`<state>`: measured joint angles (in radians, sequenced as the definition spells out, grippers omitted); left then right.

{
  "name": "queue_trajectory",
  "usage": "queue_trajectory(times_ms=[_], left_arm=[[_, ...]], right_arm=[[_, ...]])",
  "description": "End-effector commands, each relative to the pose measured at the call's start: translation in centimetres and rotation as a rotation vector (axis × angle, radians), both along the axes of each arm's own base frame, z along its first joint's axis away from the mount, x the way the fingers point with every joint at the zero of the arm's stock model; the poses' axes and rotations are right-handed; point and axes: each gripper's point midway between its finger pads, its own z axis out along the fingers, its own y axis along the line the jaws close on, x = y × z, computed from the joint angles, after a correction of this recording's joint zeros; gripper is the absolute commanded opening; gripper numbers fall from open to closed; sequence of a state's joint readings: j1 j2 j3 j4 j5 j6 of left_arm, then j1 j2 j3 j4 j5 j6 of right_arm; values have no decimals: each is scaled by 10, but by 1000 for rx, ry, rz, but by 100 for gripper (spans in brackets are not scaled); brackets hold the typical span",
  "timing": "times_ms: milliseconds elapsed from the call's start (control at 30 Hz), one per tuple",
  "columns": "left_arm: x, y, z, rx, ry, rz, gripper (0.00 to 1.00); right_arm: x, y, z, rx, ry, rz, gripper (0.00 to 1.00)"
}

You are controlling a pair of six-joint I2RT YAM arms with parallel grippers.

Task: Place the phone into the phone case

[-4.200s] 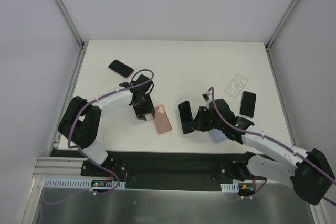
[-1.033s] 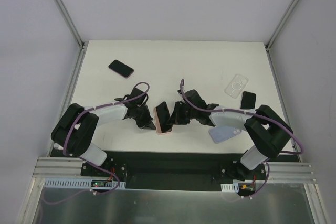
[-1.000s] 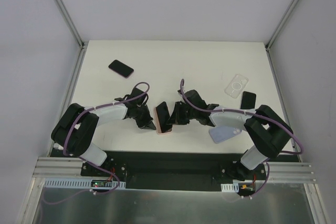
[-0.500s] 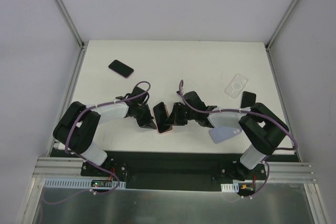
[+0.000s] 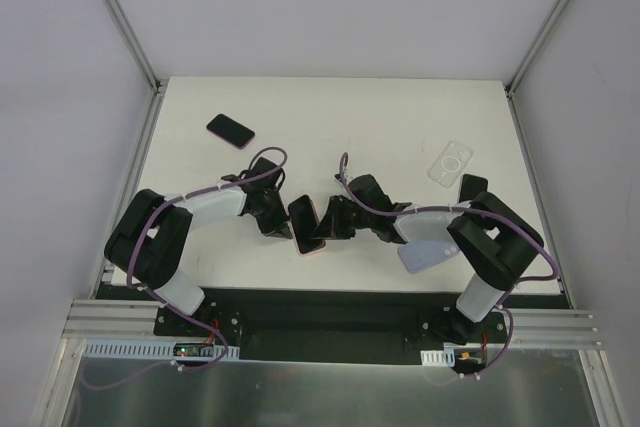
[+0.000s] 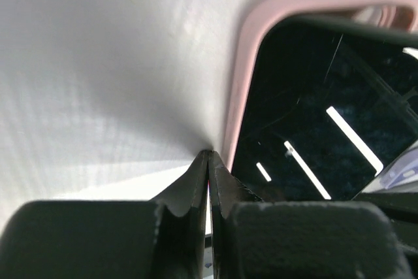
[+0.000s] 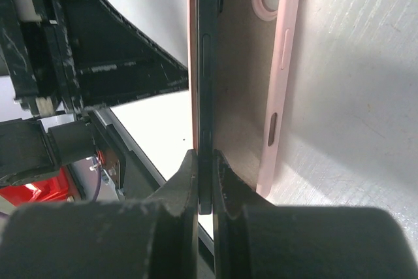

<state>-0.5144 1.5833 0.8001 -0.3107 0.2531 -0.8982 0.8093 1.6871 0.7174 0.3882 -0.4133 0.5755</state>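
Plainly, the black phone sat tilted near the front middle of the worktop. Its left long side met the pink phone case, which lay flat beneath it, and its right long side was raised off the case. In the right wrist view a thin pink strip of the case ran along one side of the phone. The case's opposite wall stood apart from the phone, and the inside of the case and its camera cutout showed between them.

The right claw was clamped on the phone's thin edge, one finger on each face. The left claw was closed on nothing, its tips pressed together at the outer rim of the pink case. Whether they touched the rim or sat just beside it could not be told.

Farther out, a second black phone lay at the far left of the worktop. A clear case lay at the right, with another black phone just beside it. A pale lilac case lay by the right arm.
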Motion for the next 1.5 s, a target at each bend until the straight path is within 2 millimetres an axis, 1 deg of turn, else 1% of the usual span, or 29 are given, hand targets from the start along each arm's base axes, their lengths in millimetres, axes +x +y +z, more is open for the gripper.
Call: queue_trajectory(times_ms=[0,100,200,233,267,300,367,400,433,500,533,567,600,633,667,700,733,767,800,833,933,1000,1100,1200,1233,1300,1333,1367,1467], left_arm=[[15,25,0,96,-28,30,0],[22,28,4,91,-46,37,0],[28,26,11,79,-68,31,0],[29,25,14,73,-74,32,0],[30,25,16,68,-77,30,0],[30,23,17,61,-79,28,0],[33,21,23,48,-97,26,5],[34,20,27,40,-107,25,6],[35,20,29,37,-113,24,7],[36,19,34,29,-127,20,11],[37,18,37,22,-134,17,12],[37,18,38,21,-138,13,17],[38,17,40,19,-146,10,20],[38,17,41,16,-151,7,21],[39,17,42,15,-153,3,28],[39,16,42,13,-157,-2,31],[40,16,43,14,-159,-6,34],[40,16,42,15,-160,-14,36],[40,15,42,11,-159,-20,37],[40,15,42,12,-157,-24,37],[41,12,39,9,-150,-45,38],[42,9,39,-2,-152,-67,37],[42,3,36,-27,-142,-90,39],[40,-7,32,-70,-123,-114,39],[42,-9,32,-80,-125,-117,38],[41,-13,28,-82,-115,-123,38],[41,-13,26,-78,-111,-124,37],[41,-14,26,-77,-111,-123,37],[40,-15,21,-69,-100,-126,37]], right_arm=[[-19,0,-17,-26,38,70,1],[-19,-1,-17,-25,41,71,1],[-19,0,-16,-26,40,71,2],[-19,0,-17,-30,45,70,4],[-19,0,-16,-31,43,67,9],[-18,0,-15,-37,46,64,11],[-17,-2,-14,-52,45,59,16],[-17,-4,-14,-64,45,53,16],[-14,-3,-9,-60,30,52,17],[-14,-8,-11,-99,27,49,18],[-13,-9,-9,-107,23,48,20],[-11,-9,-6,-115,12,46,22],[-11,-14,-8,-144,12,41,24],[-10,-16,-5,-151,1,38,26],[-8,-16,-2,-156,-9,35,30],[-9,-20,-3,-179,-12,37,31],[-8,-21,3,-177,-24,35,34],[-7,-22,7,-180,-31,32,40],[-7,-27,6,-206,-32,23,42],[-6,-29,13,-205,-54,23,46],[-7,-43,18,-278,-72,24,49],[-4,-50,22,-320,-84,17,49],[-1,-55,25,-347,-97,33,49],[5,-51,30,-336,-129,63,43],[7,-50,27,-338,-124,71,42],[12,-44,31,-311,-136,93,40],[13,-44,27,-315,-131,97,38],[17,-44,28,-313,-133,94,36],[19,-39,23,-293,-120,116,31]])
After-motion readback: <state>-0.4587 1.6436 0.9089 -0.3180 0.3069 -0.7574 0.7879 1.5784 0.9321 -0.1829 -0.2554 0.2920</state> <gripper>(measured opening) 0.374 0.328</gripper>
